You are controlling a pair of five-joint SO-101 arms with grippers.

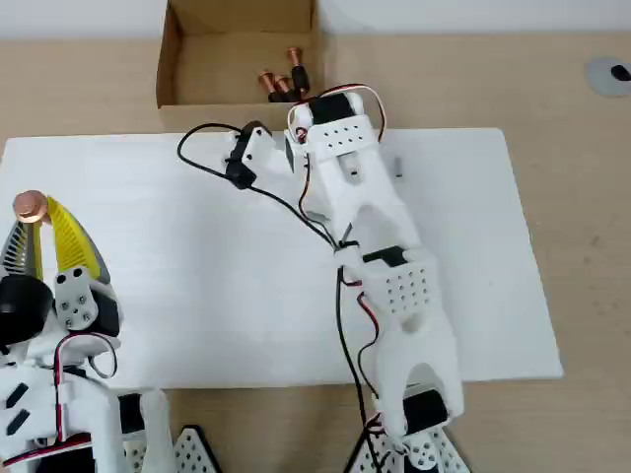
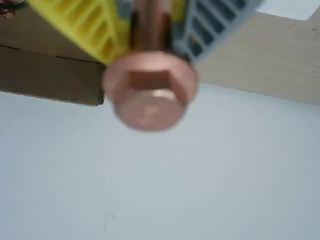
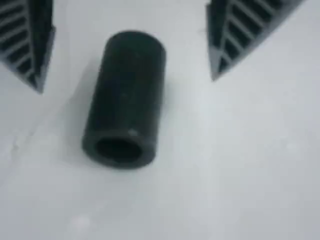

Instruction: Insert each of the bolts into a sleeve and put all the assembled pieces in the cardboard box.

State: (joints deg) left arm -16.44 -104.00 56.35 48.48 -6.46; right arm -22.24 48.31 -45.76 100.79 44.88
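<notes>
My left gripper, with one yellow finger and one grey finger, stands at the left edge of the white sheet, shut on a copper bolt. The bolt's hex head points outward. My right gripper is just in front of the cardboard box, open. A black sleeve lies on its side on the sheet between its dark fingers, touching neither. From above the sleeve sits under the gripper tip. Several assembled copper-and-black pieces lie in the box.
The white sheet covers most of the wooden table. The box's front wall lies beyond the bolt. A small grey item lies right of the right arm. A grey disc sits at the table's far right.
</notes>
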